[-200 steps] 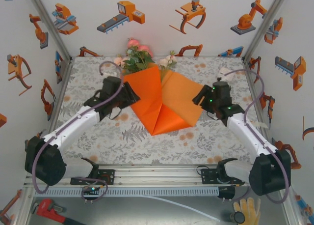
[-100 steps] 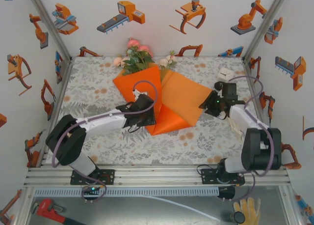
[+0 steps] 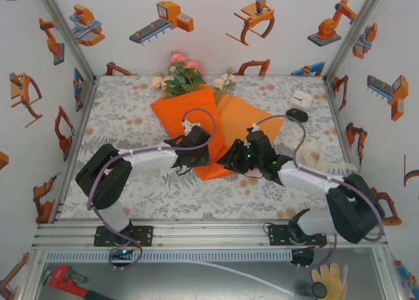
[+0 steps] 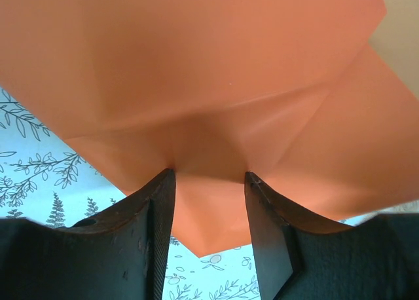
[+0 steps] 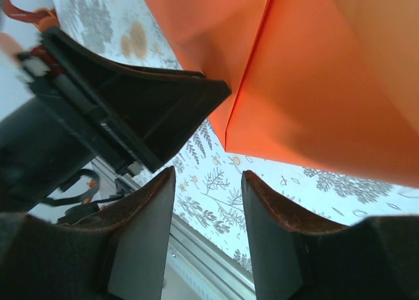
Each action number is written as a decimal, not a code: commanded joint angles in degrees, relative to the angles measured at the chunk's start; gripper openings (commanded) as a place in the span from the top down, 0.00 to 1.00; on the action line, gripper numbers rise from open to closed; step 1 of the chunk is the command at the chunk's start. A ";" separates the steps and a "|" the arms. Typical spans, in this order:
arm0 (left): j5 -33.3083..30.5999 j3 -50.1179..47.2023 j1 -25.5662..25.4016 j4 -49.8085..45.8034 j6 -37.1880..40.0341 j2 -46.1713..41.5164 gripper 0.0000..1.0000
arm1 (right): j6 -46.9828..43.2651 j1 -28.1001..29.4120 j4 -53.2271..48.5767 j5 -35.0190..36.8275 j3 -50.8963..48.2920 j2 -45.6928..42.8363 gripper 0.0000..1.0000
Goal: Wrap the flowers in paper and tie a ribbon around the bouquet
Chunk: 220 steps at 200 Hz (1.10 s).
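Wrapping step: the paper [image 3: 188, 113] covers the flowers [image 3: 183, 74] toward twelve o'clock, the left claw [image 4: 209, 175] half-spread against its six-o'clock tip, grip unclear, while the right claw [image 5: 208, 174], half-open and empty, should fold the three-o'clock flap over.

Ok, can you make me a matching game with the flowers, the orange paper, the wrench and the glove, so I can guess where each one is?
Things:
1. flowers
2. orange paper
3. red wrench
4. yellow glove

Places:
A. off the table, near right corner
B. middle of the table, folded
C. far edge of the table
D. off the table, near left corner

Right pairs: 1-C, 2-B, 3-D, 4-A.
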 commanded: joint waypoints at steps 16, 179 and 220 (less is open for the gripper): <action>-4.78 1.06 -0.25 -2.44 -1.08 2.01 0.54 | 1.80 0.73 7.74 4.21 -0.38 6.23 0.56; -6.84 -0.82 -0.23 -2.17 -1.28 3.33 0.58 | -17.84 -8.26 1.53 15.99 -6.50 4.80 0.54; -6.30 -0.80 -0.20 -1.89 -1.00 3.10 0.58 | -18.30 -12.94 -2.43 14.93 -10.38 -4.64 0.53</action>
